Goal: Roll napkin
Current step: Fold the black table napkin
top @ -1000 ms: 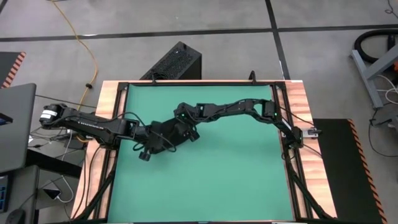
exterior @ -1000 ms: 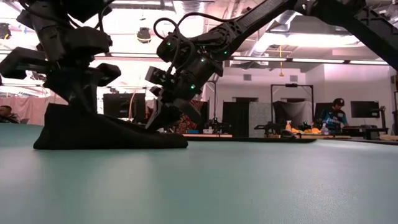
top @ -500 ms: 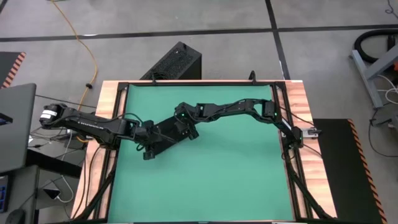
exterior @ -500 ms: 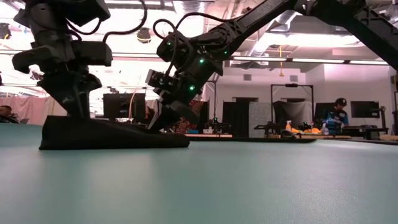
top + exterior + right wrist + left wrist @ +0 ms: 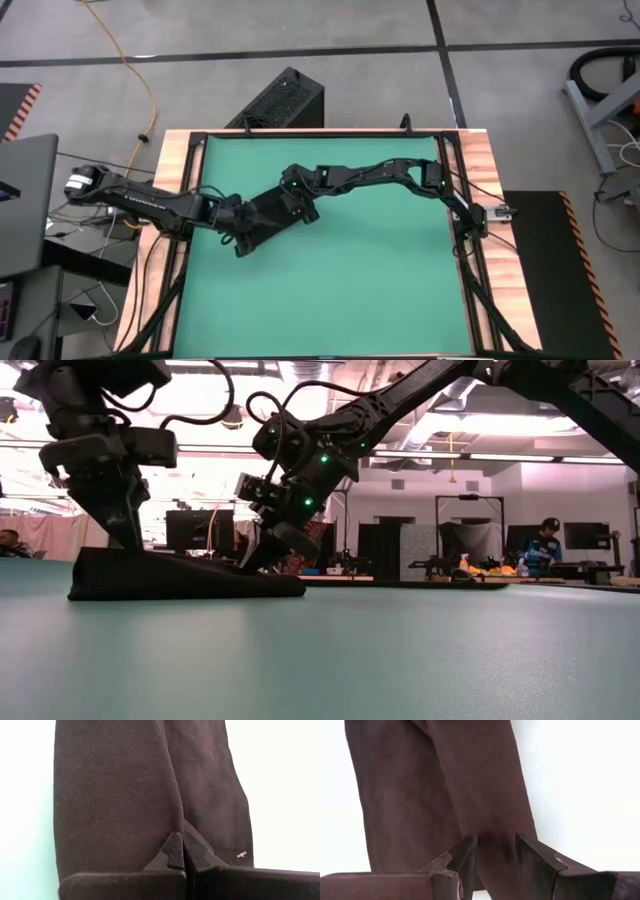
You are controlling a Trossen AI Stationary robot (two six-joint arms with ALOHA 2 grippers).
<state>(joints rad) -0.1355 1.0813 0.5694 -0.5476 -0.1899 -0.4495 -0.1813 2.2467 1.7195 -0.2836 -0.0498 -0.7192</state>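
Two grippers press down on a black napkin on the green table.

The left gripper [image 5: 492, 855] has its fingers apart, tips down on the napkin [image 5: 440, 795] with cloth between them. The right gripper [image 5: 181, 851] has its fingers squeezed together, tips touching the napkin's other end. The napkin lies as a long folded strip on the left half of the table [image 5: 380, 270], between both arms.

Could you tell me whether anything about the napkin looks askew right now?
The napkin is uneven: in the low view its end under the left gripper is thick, tapering flat toward the right gripper.
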